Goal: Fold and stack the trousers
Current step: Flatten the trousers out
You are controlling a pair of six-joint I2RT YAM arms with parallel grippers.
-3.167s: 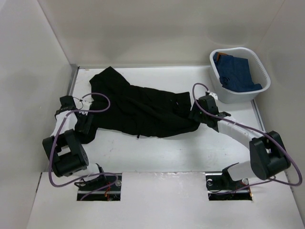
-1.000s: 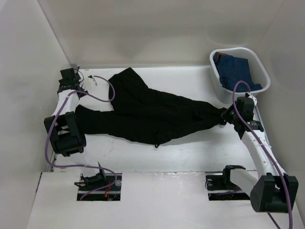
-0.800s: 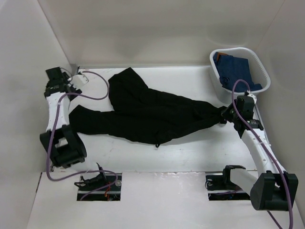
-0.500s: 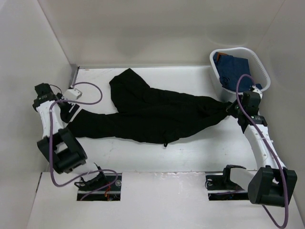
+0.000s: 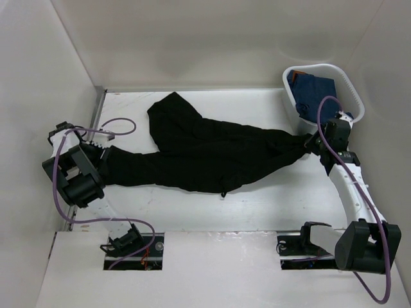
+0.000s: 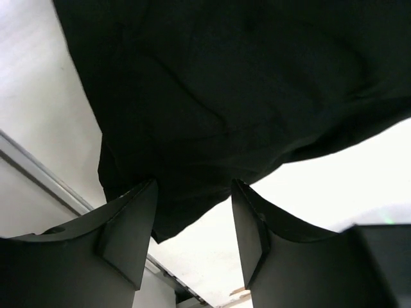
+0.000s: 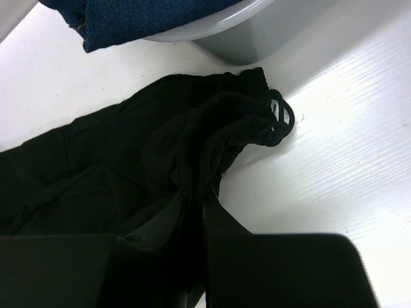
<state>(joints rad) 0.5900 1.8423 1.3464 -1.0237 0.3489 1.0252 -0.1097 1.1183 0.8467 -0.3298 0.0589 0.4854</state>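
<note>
A white, matt surface [image 5: 257, 205] with a faint wood-like grain is seen, walled in by pale panels. Across its middle the trousers [image 5: 205, 154] are laid out lengthwise – plain black, soft and limp, creased into shallow folds; one leg is stretched towards the left edge, the other is angled up towards the far side, and the waist end is drawn to a narrow bunch at the right. In the far right corner a rounded, smooth, pale grey plastic basket [image 5: 350, 96] is set, and a blue denim-like garment [image 5: 318, 93] is heaped in it, one seamed edge hanging over the rim.

The left pincer [image 6: 192, 192] is half open and closing, its dark wedge-shaped fingers [image 6: 131, 224] standing either side of the leg's hem; whether the cloth is touched cannot be told. The right pincer [image 7: 196, 205] is pressed together on the gathered, ribbed waistband [image 7: 212, 138] – just beside the basket's wall. A thin looped drawstring [image 7: 282, 122] is curled on the surface at the waist's edge.
</note>
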